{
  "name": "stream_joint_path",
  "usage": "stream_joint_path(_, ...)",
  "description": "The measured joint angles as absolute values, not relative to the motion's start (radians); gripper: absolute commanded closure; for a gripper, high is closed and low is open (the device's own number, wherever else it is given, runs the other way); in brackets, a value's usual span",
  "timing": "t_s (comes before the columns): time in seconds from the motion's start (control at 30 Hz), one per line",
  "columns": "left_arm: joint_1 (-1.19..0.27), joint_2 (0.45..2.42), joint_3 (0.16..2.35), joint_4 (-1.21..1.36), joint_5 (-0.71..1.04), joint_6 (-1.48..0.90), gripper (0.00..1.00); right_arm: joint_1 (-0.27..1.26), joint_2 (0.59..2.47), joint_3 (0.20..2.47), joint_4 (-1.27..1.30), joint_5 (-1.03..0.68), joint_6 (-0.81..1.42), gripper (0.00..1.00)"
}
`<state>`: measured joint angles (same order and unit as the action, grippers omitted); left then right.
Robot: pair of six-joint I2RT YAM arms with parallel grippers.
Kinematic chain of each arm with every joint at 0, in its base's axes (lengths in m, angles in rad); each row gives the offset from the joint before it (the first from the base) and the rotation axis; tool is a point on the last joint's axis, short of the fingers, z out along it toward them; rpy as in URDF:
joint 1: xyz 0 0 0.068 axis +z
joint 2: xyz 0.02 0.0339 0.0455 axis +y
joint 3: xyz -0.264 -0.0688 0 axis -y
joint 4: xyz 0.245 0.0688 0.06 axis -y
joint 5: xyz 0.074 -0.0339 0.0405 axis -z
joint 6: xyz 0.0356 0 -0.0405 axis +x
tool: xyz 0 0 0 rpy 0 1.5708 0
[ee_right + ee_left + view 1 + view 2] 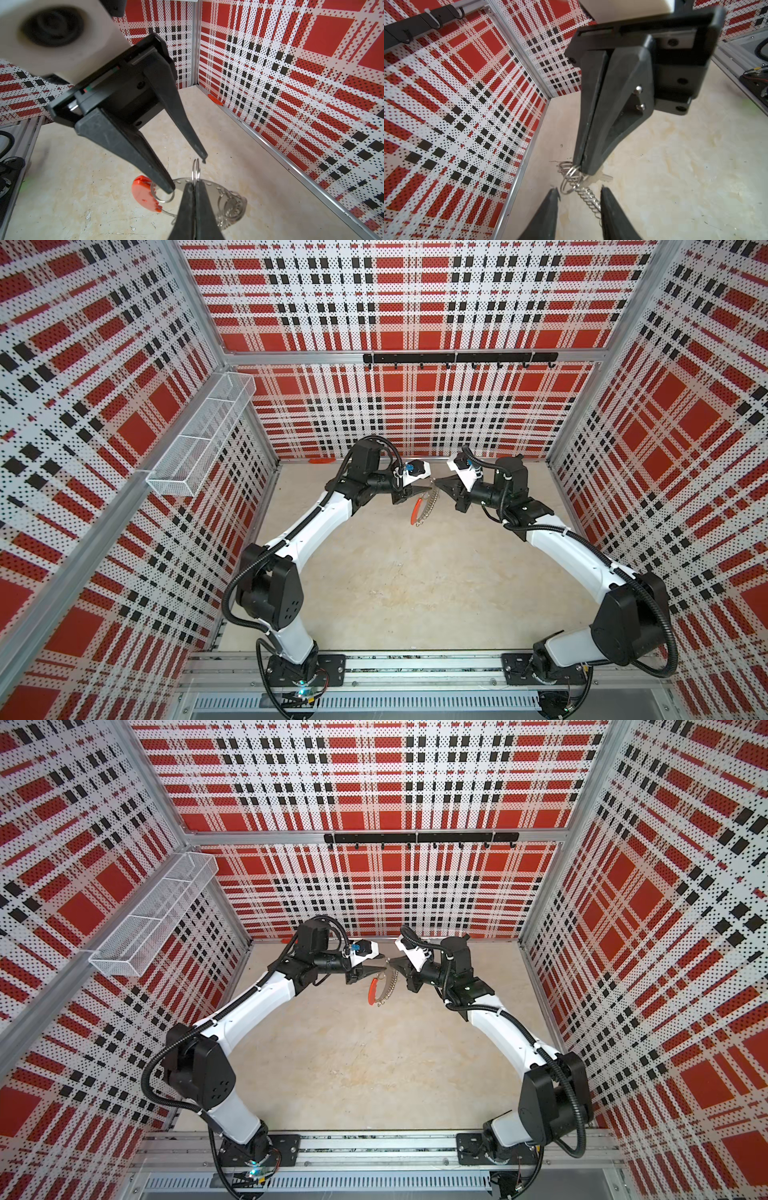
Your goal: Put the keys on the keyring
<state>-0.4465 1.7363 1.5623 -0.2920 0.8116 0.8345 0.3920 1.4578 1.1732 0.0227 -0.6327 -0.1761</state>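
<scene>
The keyring hangs on edge above the table at the back middle, its orange-red arc on the left; both top views show it. My right gripper is shut on its flat grey rim, next to an upright wire clip. My left gripper is open, its fingertips either side of a row of silver clips, clamping nothing. One left finger lies over a small wire ring by the orange arc. A pale tag of the keys peeks from behind the right gripper's tip; the metal key is hidden.
A small orange-red strip lies at the foot of the back wall. A white mesh basket hangs on the left wall and a black hook rail on the back wall. Patterned walls close three sides.
</scene>
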Motion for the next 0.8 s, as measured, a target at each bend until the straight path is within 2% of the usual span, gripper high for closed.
stream_joint_path(0.2, -0.447, 1.760, 1.625, -0.359, 0.818, 0.875, 0.70, 0.398, 1.458, 1.173, 0.008, -0.633, -0.184, 1.00)
stream_joint_path(0.33, -0.447, 1.765, 1.638, -0.395, 0.819, 0.897, 0.80, 0.402, 1.458, 1.173, 0.001, -0.634, -0.186, 1.00)
stream_joint_path(0.53, -0.447, 1.776, 1.656, -0.424, 0.825, 0.912, 0.88, 0.406, 1.458, 1.173, -0.006, -0.633, -0.186, 1.00)
stream_joint_path(0.67, -0.448, 1.779, 1.660, -0.445, 0.826, 0.915, 1.00, 0.405, 1.458, 1.174, -0.010, -0.628, -0.189, 1.00)
stream_joint_path(0.8, -0.450, 1.796, 1.687, -0.475, 0.830, 0.918, 1.00, 0.403, 1.458, 1.174, -0.017, -0.620, -0.192, 1.00)
